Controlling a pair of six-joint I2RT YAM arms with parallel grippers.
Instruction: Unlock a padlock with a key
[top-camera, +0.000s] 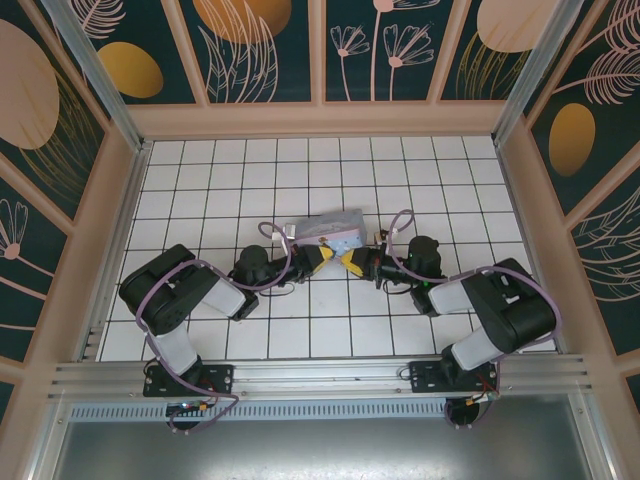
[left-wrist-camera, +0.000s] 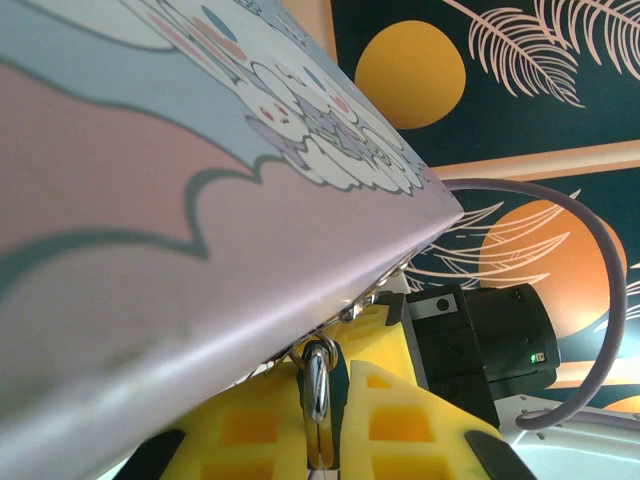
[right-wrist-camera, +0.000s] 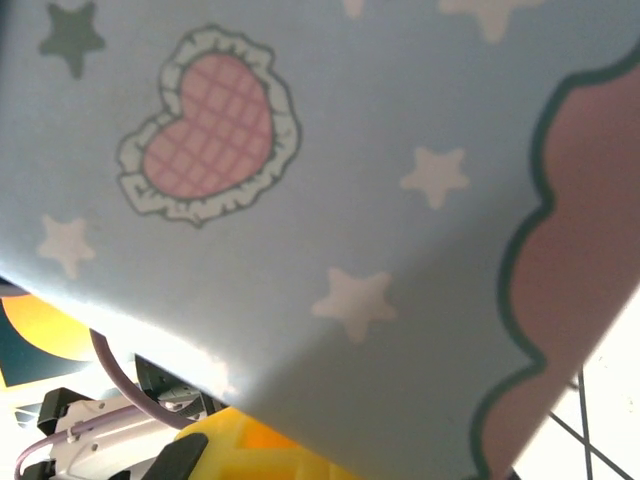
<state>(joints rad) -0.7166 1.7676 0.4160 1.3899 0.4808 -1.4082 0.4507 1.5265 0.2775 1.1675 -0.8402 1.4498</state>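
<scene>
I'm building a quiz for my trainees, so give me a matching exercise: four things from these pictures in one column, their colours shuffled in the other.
Things:
1. tin
2. left gripper
3. cable
4. floor

Colours:
A. purple
B. white with dark grid lines
C. yellow jaws
D. pastel blue with cartoon print

Pairs: 1-D, 2-C, 3-A, 4-B

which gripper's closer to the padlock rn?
Left. The padlock, seen as a small metal loop, sits clamped between the fingers of the left gripper, under the tin. The right gripper is just right of it, tips almost meeting the left's.
</scene>
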